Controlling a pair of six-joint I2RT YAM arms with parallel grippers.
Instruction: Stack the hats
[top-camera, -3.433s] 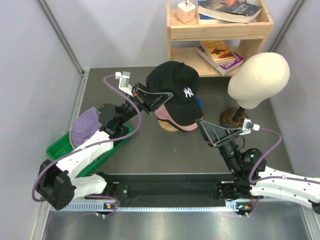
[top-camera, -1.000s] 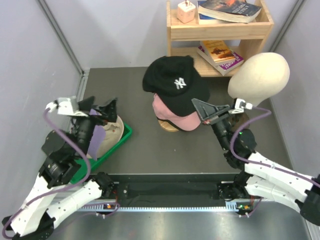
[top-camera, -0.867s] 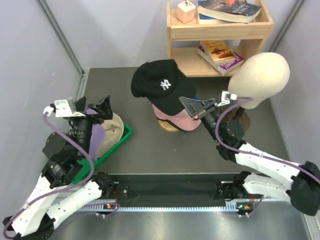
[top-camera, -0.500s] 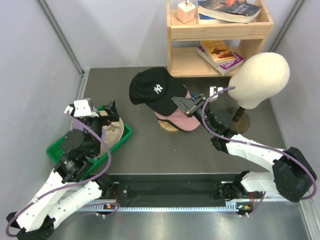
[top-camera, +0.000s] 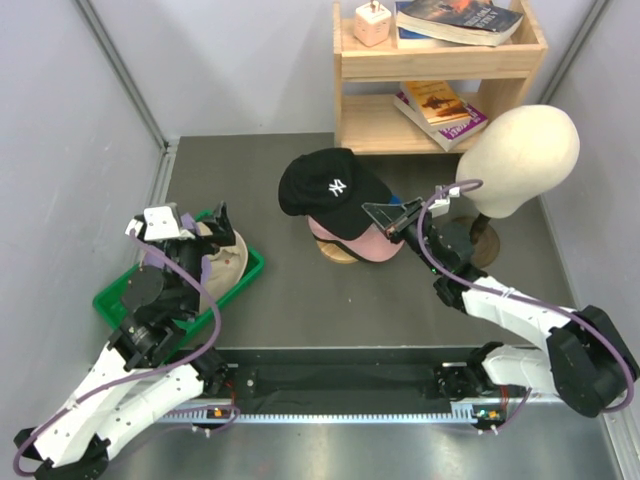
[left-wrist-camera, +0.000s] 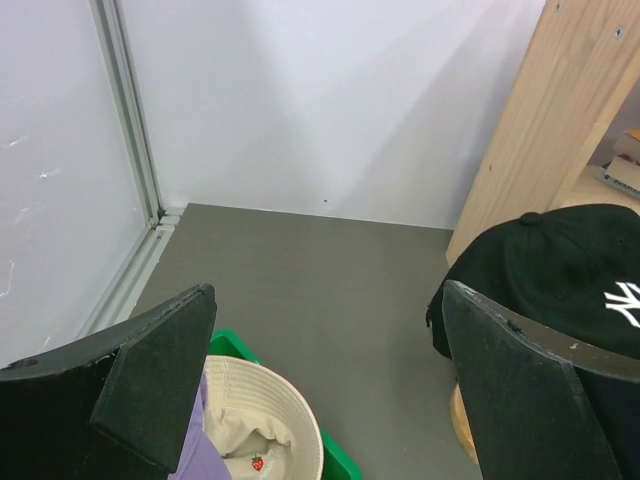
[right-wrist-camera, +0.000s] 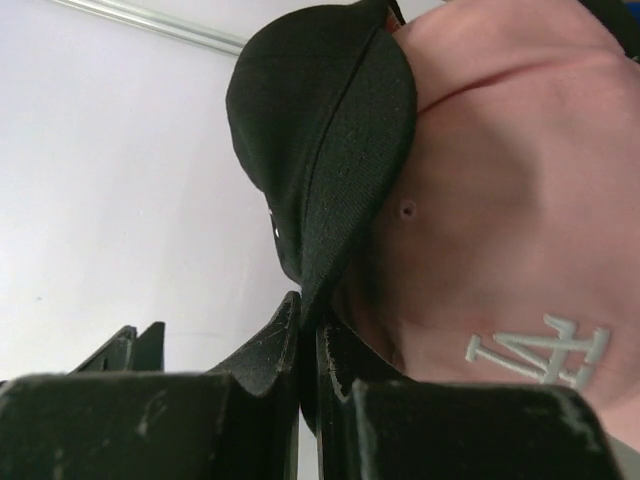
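A black cap with a white logo (top-camera: 330, 190) sits on top of a pale pink cap (top-camera: 358, 246), which rests on a round wooden stand (top-camera: 334, 253). My right gripper (top-camera: 385, 222) is shut on the black cap's brim (right-wrist-camera: 330, 130), with the pink cap (right-wrist-camera: 500, 200) just beside the fingers. My left gripper (top-camera: 197, 226) hangs open and empty above a green tray (top-camera: 115, 295). That tray holds a cream brimmed hat (left-wrist-camera: 265, 420) and a lavender cap (left-wrist-camera: 200, 455). The left wrist view also catches the black cap (left-wrist-camera: 560, 270) at the right.
A cream mannequin head (top-camera: 520, 160) stands on its post at the right, close behind my right arm. A wooden shelf (top-camera: 440, 70) with books is against the back wall. Grey walls close in the left and right sides.
My right gripper has closed on the black cap over the pink cap. The left gripper has shifted slightly above the tray and opened.
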